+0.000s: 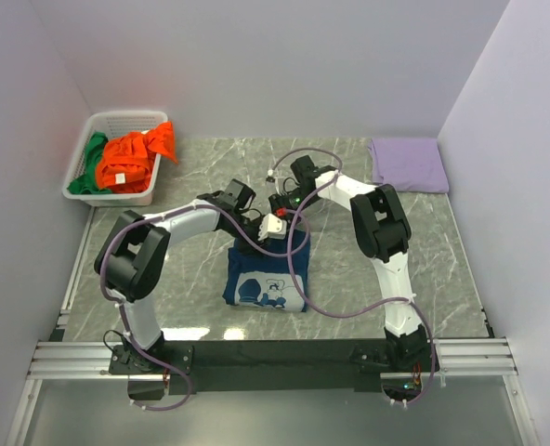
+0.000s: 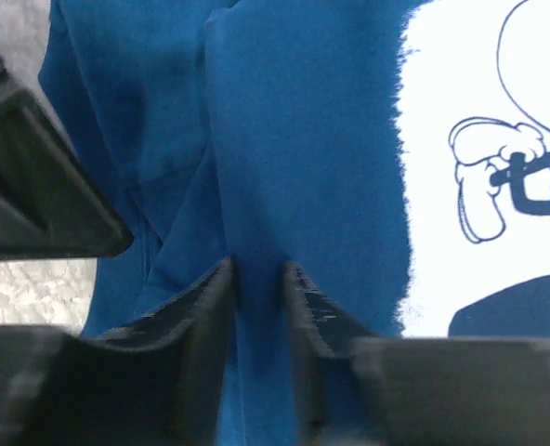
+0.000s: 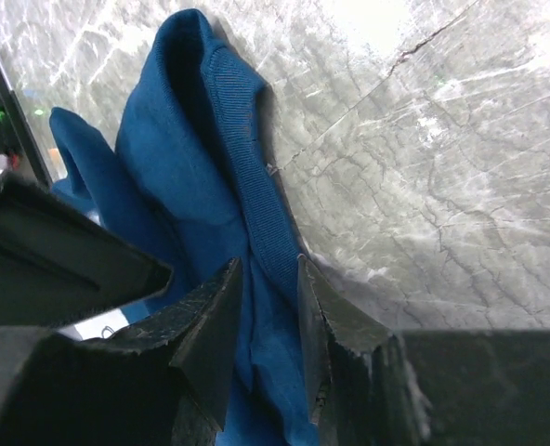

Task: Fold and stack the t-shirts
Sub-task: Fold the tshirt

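The left hand (image 2: 258,279) is closing on a raised fold of the soft navy blue t-shirt (image 2: 294,139), the cloth not yet pinched between its two dark fingers (image 2: 210,307). To that hand's right lies the shirt's white chest print (image 2: 479,186), drawn with a cartoon outline. The right hand (image 3: 268,288) is part open around the same shirt at the ribbed collar band (image 3: 256,186), which rises ahead of its fingers. Beyond it and to its right is the bare grey marble-patterned surface (image 3: 442,186).

In the top view the two hands sit close together at the far edge of the shirt. The shirt lies partly folded, print up, and stretches from the hands back toward the arm bases. Well off to the far left of the left hand, a white slotted plastic basket (image 1: 108,197) stands in the corner. It holds a crumpled orange t-shirt (image 1: 131,160) with a green t-shirt (image 1: 91,163) beside it. Far to the right of the right hand, a flat folded lilac cloth (image 1: 407,164) lies at the back edge.
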`<state>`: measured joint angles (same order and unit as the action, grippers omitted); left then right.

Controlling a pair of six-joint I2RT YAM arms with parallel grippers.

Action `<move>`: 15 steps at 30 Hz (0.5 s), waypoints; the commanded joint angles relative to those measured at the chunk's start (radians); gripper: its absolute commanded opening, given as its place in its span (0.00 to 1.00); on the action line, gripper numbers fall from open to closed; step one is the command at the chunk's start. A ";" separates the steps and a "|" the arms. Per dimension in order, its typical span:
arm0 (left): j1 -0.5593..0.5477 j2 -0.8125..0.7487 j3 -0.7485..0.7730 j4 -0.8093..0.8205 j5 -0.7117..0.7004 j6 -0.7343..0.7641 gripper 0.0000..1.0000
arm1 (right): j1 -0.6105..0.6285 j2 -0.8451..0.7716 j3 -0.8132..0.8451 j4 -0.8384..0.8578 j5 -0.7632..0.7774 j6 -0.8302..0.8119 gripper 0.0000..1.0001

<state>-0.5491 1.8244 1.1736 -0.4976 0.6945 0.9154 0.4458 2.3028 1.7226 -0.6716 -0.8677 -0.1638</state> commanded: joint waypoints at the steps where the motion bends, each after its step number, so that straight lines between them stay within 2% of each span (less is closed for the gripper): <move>1: -0.011 -0.002 0.035 -0.002 0.016 0.039 0.29 | 0.007 0.035 0.028 0.020 -0.010 0.013 0.38; 2: -0.011 -0.008 0.031 -0.002 0.025 0.043 0.24 | 0.007 0.041 0.023 0.021 -0.014 0.015 0.37; 3: -0.009 -0.014 0.029 0.001 0.030 0.040 0.11 | 0.005 0.050 0.023 0.017 -0.017 0.017 0.36; 5: -0.011 -0.045 0.018 0.016 0.037 0.034 0.02 | 0.007 0.061 0.023 0.004 -0.034 0.017 0.34; 9: -0.009 -0.147 -0.018 0.086 0.037 0.031 0.01 | 0.007 0.084 0.020 -0.008 -0.069 0.021 0.31; 15: -0.012 -0.211 -0.023 0.180 0.014 0.065 0.01 | 0.007 0.086 0.014 0.007 -0.085 0.027 0.29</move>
<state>-0.5579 1.6630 1.1465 -0.4206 0.6952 0.9409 0.4454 2.3581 1.7298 -0.6689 -0.9905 -0.1249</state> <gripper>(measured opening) 0.026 0.293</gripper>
